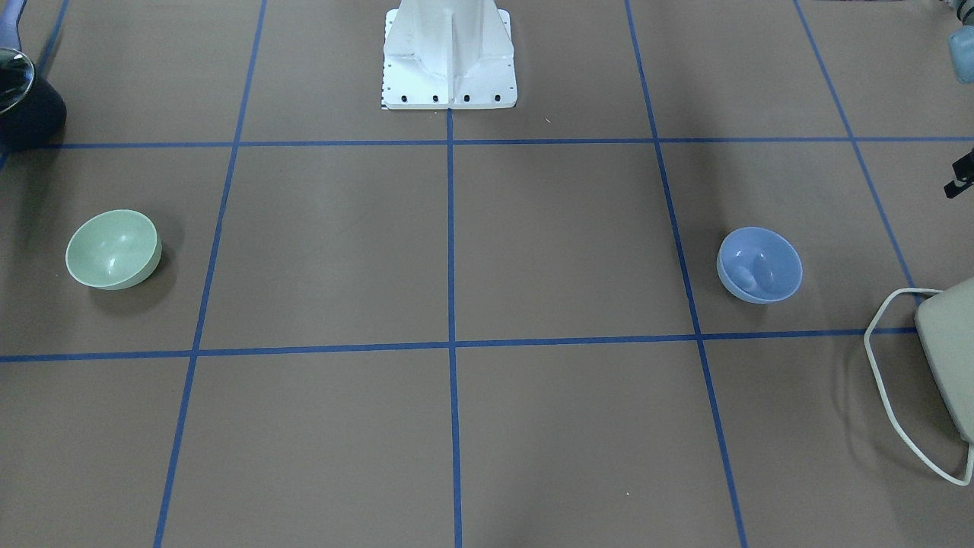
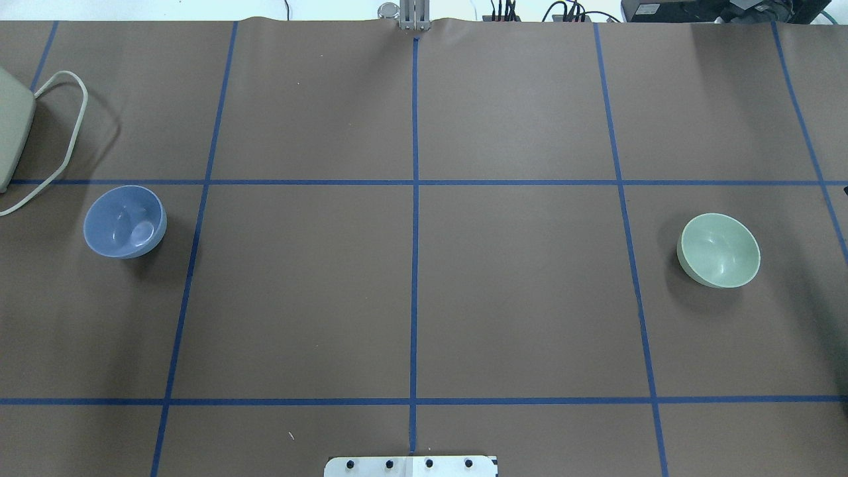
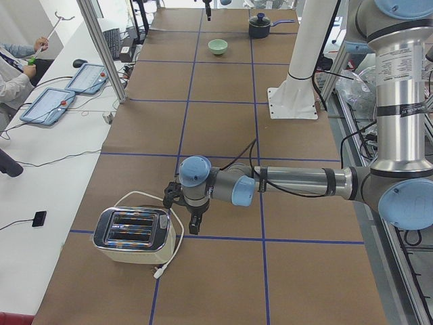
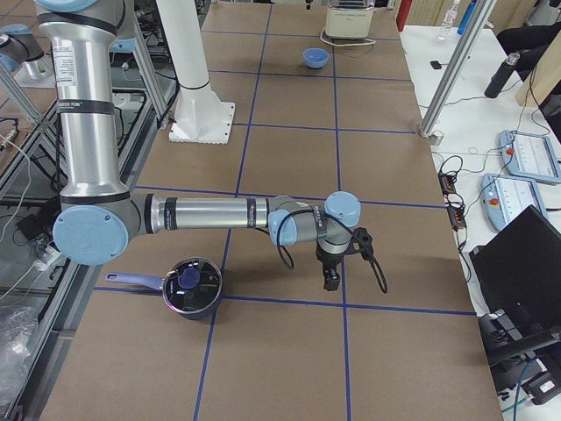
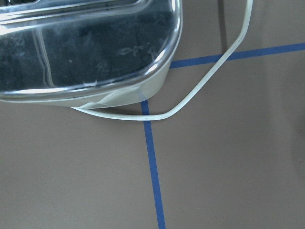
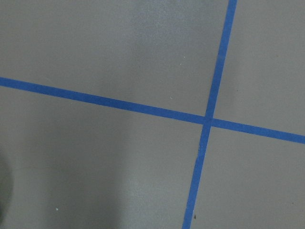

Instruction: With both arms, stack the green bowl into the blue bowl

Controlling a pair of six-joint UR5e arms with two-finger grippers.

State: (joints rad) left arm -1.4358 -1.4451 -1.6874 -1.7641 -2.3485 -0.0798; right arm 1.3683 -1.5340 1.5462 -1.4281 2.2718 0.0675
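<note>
Table [image 2: 517, 298] layout, read along its length from the robot's left end to its right end. Nearest that end stands a chrome-topped toaster [image 3: 132, 233], its white cord [image 5: 157, 117] looped on the brown surface beside it. Just beside the toaster hangs the left gripper [image 3: 194, 225], pointed down at the table on the low, outstretched left arm [image 3: 298, 183]. It shows only from the side, so whether its fingers are spread or closed cannot be told; no object shows in its grasp. Its wrist camera looks on the toaster's corner, the cord and a crossing of the blue tape lines [image 2: 415, 265]. Next comes the blue bowl [image 2: 124, 220], empty and open side up, resting on the table near the toaster and touching neither it nor the cord. The white pedestal base [image 1: 449, 53] stands at mid-length on the robot's edge. Beyond it, on the robot's right, the green bowl [image 2: 720, 250] rests open side up and empty, well apart from the blue bowl, with 2 full grid cells between them. Farthest lie a dark lidded pot [image 4: 191, 287] and the right gripper [image 4: 330, 281], which hangs fingers-down near a tape crossing beside the pot. Its opening cannot be told either, and no object shows in it.
</note>
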